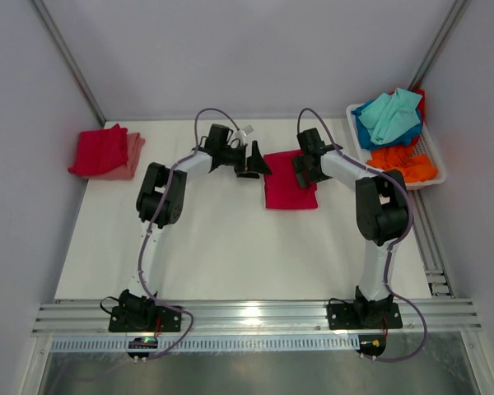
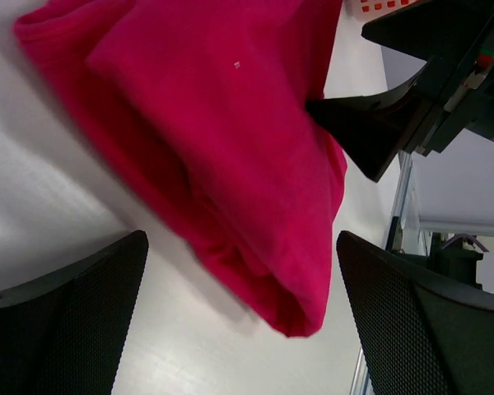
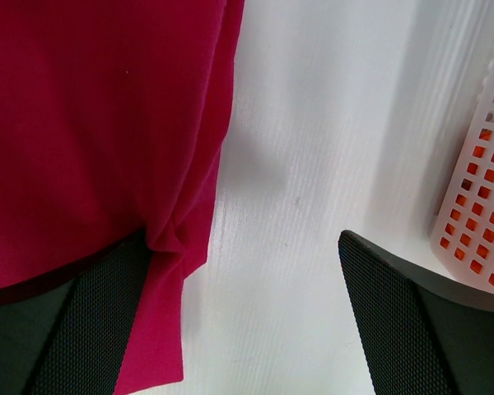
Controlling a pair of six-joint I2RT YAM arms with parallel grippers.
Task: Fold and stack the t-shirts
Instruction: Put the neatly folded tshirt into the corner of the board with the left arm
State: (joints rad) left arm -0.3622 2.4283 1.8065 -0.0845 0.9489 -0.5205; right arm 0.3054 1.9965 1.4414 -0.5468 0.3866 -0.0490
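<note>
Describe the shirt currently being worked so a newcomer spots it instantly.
On the white table, look far-centre, between both arms' open jaws. A folded crimson t-shirt lies there alone; the other red one tops a pink one far left, and the rest fill the white basket.

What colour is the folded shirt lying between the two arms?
Crimson red; the cloth t-shirt shows best from the left wrist.

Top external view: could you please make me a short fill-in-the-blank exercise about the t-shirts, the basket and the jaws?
1. The topmost t-shirt in the white basket is ____.
2. In the far-left stack, the lower t-shirt, under the crimson t-shirt, is ____.
3. The jaws of the left gripper and the right gripper stand ____.
Missing words: teal; pink; open.
</note>
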